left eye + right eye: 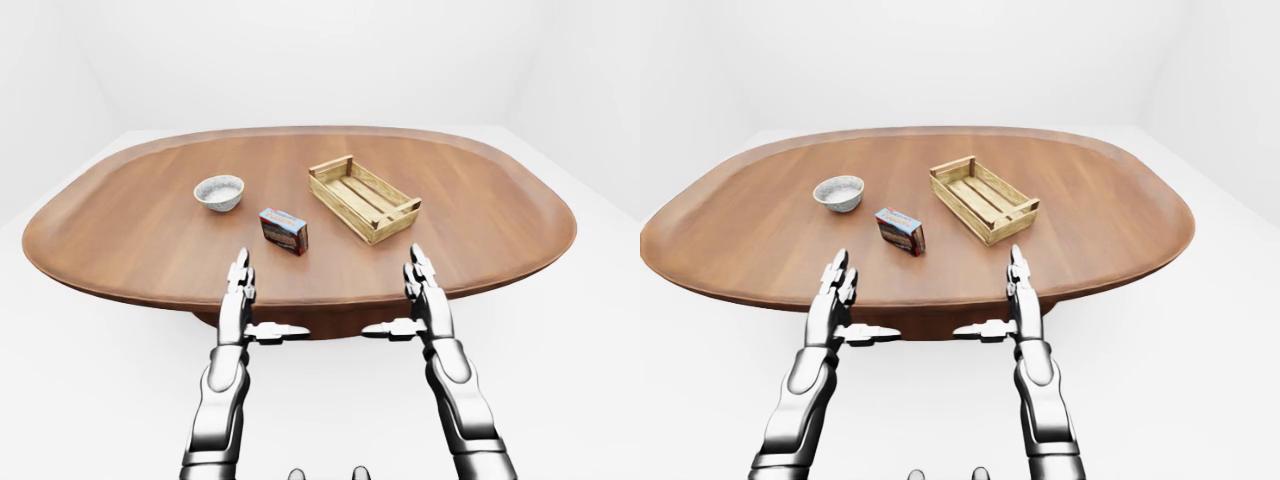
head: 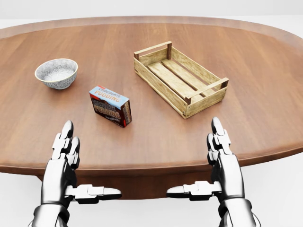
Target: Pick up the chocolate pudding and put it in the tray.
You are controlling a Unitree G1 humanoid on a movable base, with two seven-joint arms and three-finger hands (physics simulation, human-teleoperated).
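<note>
The chocolate pudding box [image 2: 111,106] stands on the oval wooden table [image 2: 265,71], its blue and brown label facing me. Up and to its right lies the slatted wooden tray [image 2: 179,78], with nothing in it. My left hand [image 2: 66,142] hovers at the table's near edge, below and left of the box, fingers straight and thumb out sideways. My right hand [image 2: 218,139] mirrors it at the lower right, below the tray's near corner. Both hands are open and hold nothing.
A small grey speckled bowl [image 2: 57,73] sits on the table left of the pudding box. The table's near rim [image 2: 151,165] runs just under my fingertips. White floor and walls [image 1: 320,50] surround the table.
</note>
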